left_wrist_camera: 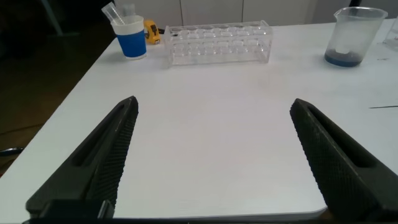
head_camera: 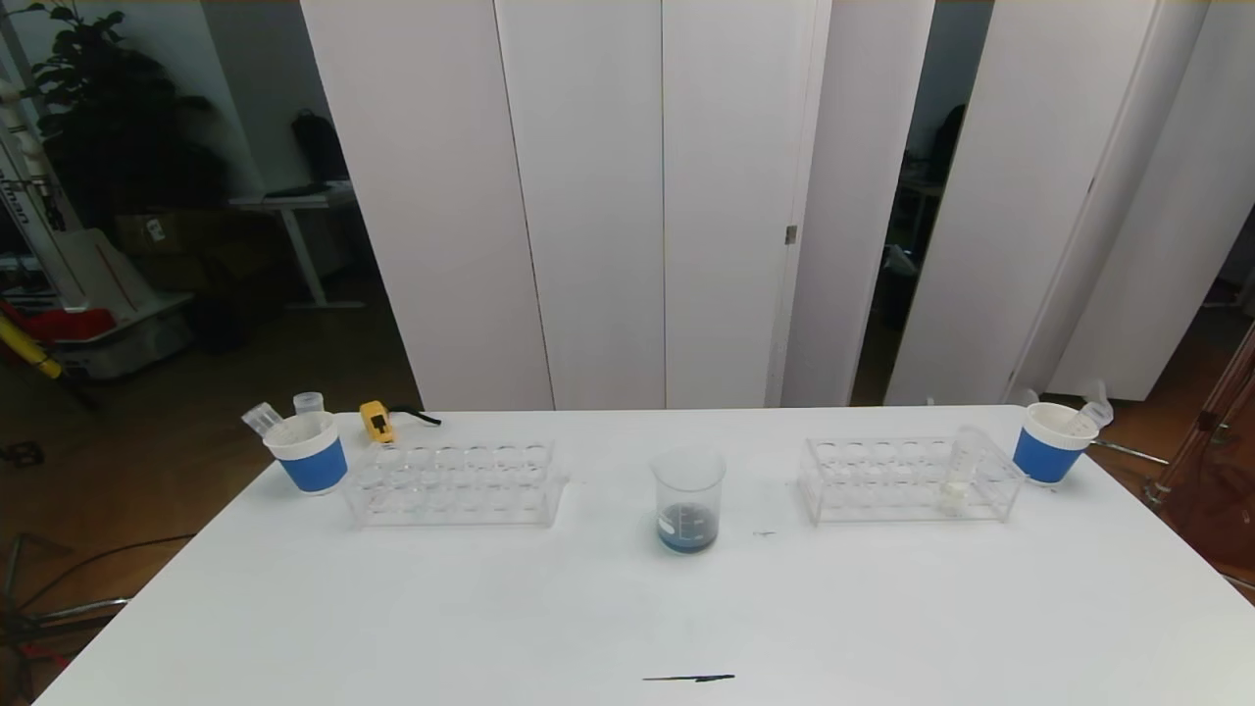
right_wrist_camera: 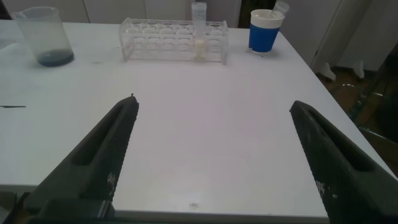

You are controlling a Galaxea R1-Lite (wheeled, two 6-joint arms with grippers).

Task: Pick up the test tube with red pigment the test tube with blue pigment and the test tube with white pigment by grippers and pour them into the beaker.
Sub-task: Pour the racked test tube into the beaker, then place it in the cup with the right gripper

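Note:
The beaker point(head_camera: 688, 500) stands at the table's middle with dark blue liquid in its bottom; it also shows in the left wrist view point(left_wrist_camera: 351, 37) and the right wrist view point(right_wrist_camera: 45, 36). The test tube with white pigment point(head_camera: 961, 473) stands upright in the right rack point(head_camera: 907, 480), also in the right wrist view point(right_wrist_camera: 199, 31). No tube with blue or red pigment is in view. My left gripper point(left_wrist_camera: 213, 109) is open and empty over the table's near left edge. My right gripper point(right_wrist_camera: 213, 109) is open and empty over the near right edge. Neither arm shows in the head view.
An empty clear rack point(head_camera: 456, 482) stands at the left. A blue paper cup point(head_camera: 308, 453) holding empty tubes is at the far left, beside a yellow tape measure point(head_camera: 377, 421). Another blue cup point(head_camera: 1049, 443) with a tube is at the far right. A dark streak point(head_camera: 688, 678) marks the front.

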